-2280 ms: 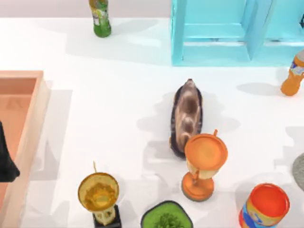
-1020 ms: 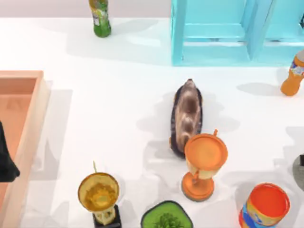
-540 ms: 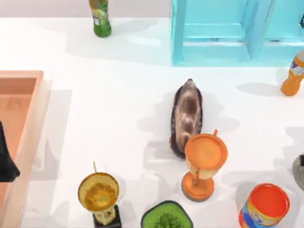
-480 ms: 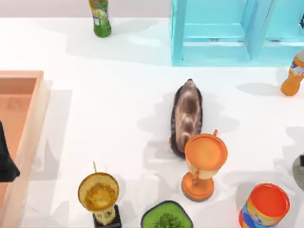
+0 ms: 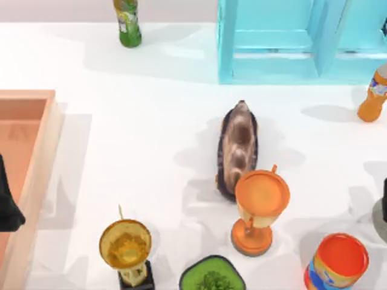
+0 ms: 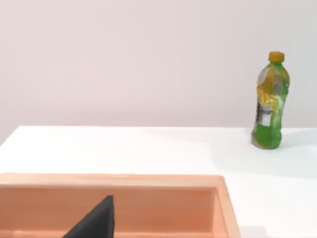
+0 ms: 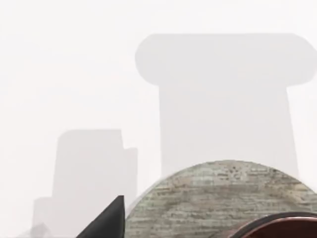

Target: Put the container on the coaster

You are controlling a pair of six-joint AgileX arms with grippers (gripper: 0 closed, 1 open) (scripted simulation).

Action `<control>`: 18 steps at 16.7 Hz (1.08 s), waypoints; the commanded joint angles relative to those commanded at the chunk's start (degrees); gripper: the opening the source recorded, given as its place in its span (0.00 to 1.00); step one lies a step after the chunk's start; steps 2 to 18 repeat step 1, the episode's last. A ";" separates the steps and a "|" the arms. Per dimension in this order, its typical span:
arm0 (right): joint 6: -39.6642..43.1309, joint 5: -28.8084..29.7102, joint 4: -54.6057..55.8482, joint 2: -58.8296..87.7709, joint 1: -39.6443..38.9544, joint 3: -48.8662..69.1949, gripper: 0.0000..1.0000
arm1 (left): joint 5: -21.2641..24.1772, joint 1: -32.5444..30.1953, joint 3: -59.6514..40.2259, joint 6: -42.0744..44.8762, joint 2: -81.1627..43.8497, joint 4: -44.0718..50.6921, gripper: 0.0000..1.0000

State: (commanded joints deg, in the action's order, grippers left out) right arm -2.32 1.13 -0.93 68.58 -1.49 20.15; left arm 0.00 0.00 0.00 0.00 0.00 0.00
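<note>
The right wrist view showed the container's [image 7: 277,225] dark rim over the grey coaster [image 7: 218,198]; from above, the coaster [image 5: 381,219] sat at the surface's [image 5: 139,139] right edge. Either gripper's state: cannot tell.

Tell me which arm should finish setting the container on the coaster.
Right. In its wrist view the right gripper is at the coaster, with the container rim over it. The left gripper sits over the wooden tray, far away.

Coaster [image 5: 381,219] — flat grey round disc, streaked surface, lying on table at 3–4 o'clock edge, cut off by frame. Container [image 7: 277,227] — dark maroon rim, sitting over coaster's near part, wall hidden.
</note>
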 joint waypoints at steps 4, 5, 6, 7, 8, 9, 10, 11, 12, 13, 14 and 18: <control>0.00 0.00 0.00 0.00 0.00 0.00 1.00 | 0.00 0.00 0.00 0.00 0.00 0.00 1.00; 0.00 0.00 0.00 0.00 0.00 0.00 1.00 | 0.00 0.00 0.00 0.00 0.00 0.00 1.00; 0.00 0.00 0.00 0.00 0.00 0.00 1.00 | 0.00 0.00 0.00 0.00 0.00 0.00 1.00; 0.00 0.00 0.00 0.00 0.00 0.00 1.00 | 0.00 0.00 0.00 0.00 0.00 0.00 1.00; 0.00 0.00 0.00 0.00 0.00 0.00 1.00 | 0.00 0.00 0.00 0.00 0.00 0.00 1.00; 0.00 0.00 0.00 0.00 0.00 0.00 1.00 | 0.00 0.00 0.00 0.00 0.00 0.00 1.00; 0.00 0.00 0.00 0.00 0.00 0.00 1.00 | 0.00 0.00 0.00 0.00 0.00 0.00 1.00; 0.00 0.00 0.00 0.00 0.00 0.00 1.00 | 0.00 0.00 0.00 0.00 0.00 0.00 1.00; 0.00 0.00 0.00 0.00 0.00 0.00 1.00 | 0.00 0.00 0.00 0.00 0.00 0.00 1.00; 0.00 0.00 0.00 0.00 0.00 0.00 1.00 | 0.00 0.00 0.00 0.00 0.00 0.00 1.00; 0.00 0.00 0.00 0.00 0.00 0.00 1.00 | 0.00 0.00 0.00 0.00 0.00 0.00 1.00; 0.00 0.00 0.00 0.00 0.00 0.00 1.00 | 0.00 0.00 0.00 0.00 0.00 0.00 1.00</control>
